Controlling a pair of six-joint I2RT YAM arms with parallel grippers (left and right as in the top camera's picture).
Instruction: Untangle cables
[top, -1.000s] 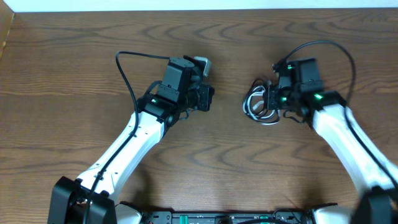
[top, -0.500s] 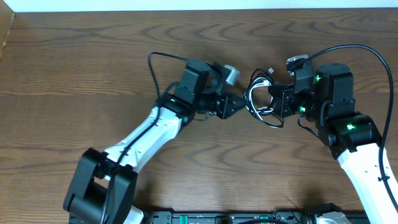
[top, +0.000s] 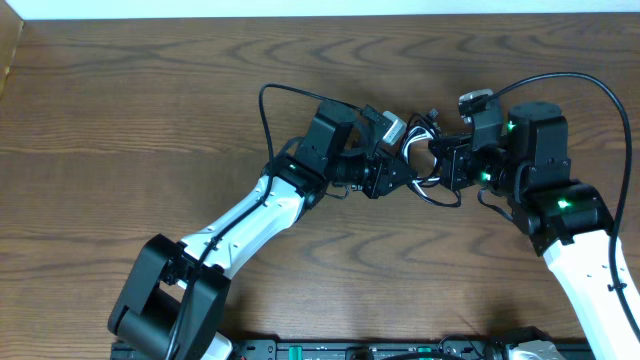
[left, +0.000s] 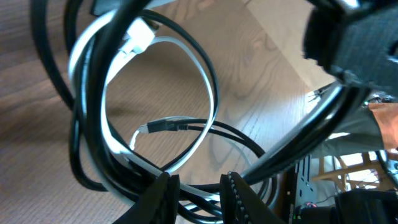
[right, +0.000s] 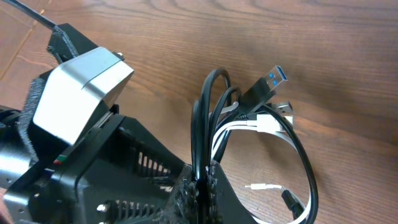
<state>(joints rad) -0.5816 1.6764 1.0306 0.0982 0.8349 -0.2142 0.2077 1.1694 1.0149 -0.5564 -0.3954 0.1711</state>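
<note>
Cables (right: 249, 127) half-hidden — right tool (right: 200, 178) clamps them, left tool (left: 200, 190) tips apart.

The left arm is reaching in from the near-left corner and the right arm from the near-right, both over the dark wooden table (top: 120, 110); the left gripper (top: 396, 172) and the right gripper (top: 442, 162) are facing each other near the middle; the cables (top: 418, 150), a small bundle of white and black loops, are hanging between them, touching both.
</note>
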